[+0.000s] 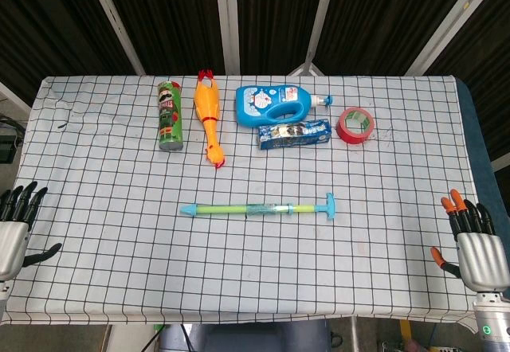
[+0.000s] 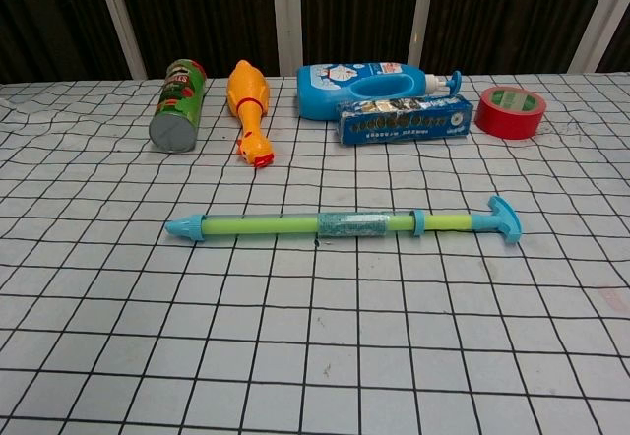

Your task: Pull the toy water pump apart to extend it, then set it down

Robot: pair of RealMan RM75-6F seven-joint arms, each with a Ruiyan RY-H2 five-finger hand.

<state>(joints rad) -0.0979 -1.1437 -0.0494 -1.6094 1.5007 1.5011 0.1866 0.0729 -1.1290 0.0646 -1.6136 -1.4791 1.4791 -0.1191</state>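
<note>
Toy water pump lay alone mid-table, both hands empty at the near corners.

The toy water pump (image 1: 256,209) lay flat and crosswise on the checked tablecloth (image 1: 119,272), nozzle toward the left hand (image 1: 17,220), T-handle toward the right hand (image 1: 476,240); both hands rested well apart from it with fingers spread, holding nothing. It looked like thin, light, stiff plastic, smooth and probably slippery on the green tube. The better holds seemed to be the blue T-handle (image 2: 502,220) for one hand and the barrel near the blue collar (image 2: 417,223) for the other, pulling straight along its length so the slim rod would not bend. Behind it stood a chip can, rubber chicken, detergent bottle, blue box and red tape.
</note>
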